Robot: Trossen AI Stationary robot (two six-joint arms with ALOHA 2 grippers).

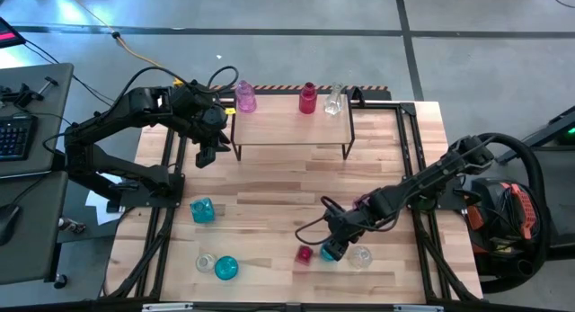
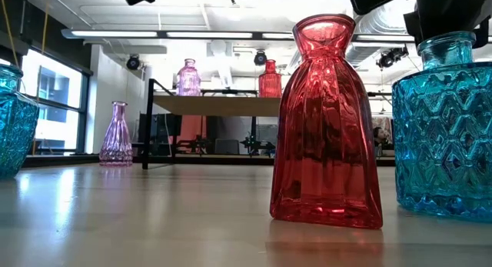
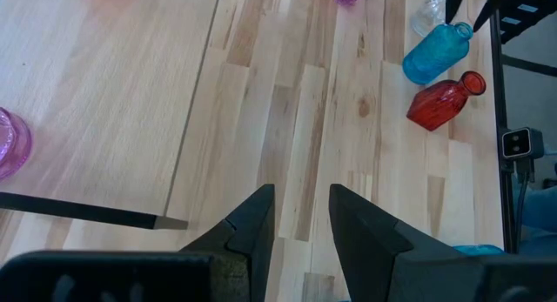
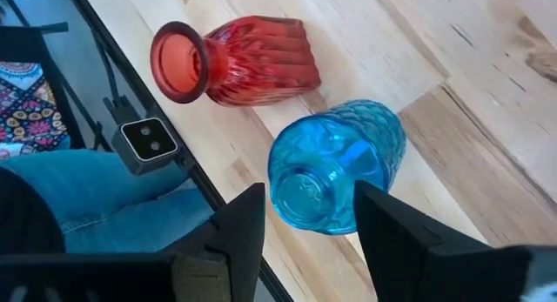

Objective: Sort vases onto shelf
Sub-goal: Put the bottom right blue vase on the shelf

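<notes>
The right gripper (image 1: 333,250) hangs part shut just above a teal vase (image 4: 335,165) near the worktop's (image 1: 269,204) front edge, fingers either side of its neck. A small red vase (image 1: 305,254) stands just beside it, a clear one (image 1: 361,256) on the other side. The left gripper (image 1: 204,156), fingers parted and empty, hovers beside the shelf's (image 1: 292,128) left end. On the shelf stand pink (image 1: 244,97), red (image 1: 308,99) and clear vases (image 1: 334,101).
</notes>
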